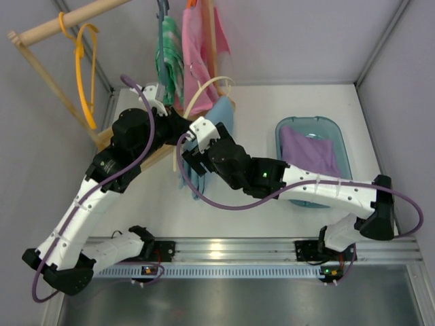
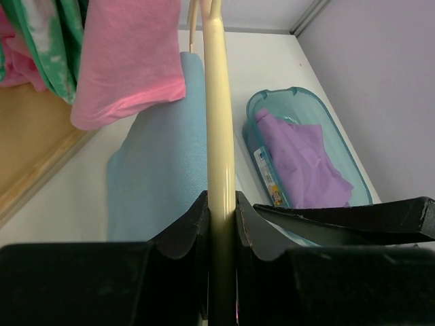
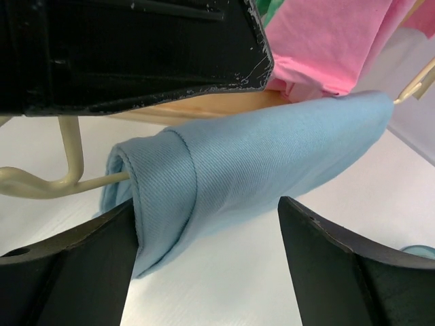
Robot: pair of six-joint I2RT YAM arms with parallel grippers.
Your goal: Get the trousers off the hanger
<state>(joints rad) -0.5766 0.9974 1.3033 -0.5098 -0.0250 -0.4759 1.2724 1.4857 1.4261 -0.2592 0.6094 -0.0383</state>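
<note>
The trousers [image 3: 258,163] hang folded over the lower bar of the hanger [image 3: 73,146], above the table [image 1: 170,217], left of the teal basin [image 2: 272,95] and just near of the pink garment [image 3: 326,47]. The left gripper [image 2: 221,204] is clamped tight on the cream bar. The right gripper [image 3: 207,210] stands with its jaws wide apart on either side of the blue fold, gripping nothing. The main risk, as I judge it, is a poor bite. If the jaws close here they may pinch only the outer hemmed layer, or catch the thin bar inside the fold. A pull would then drag the hanger and twist it in the left grip instead of sliding the cloth off. A pull toward the far side could also snag the pink garment, and loosened cloth might slip down unheld
</note>
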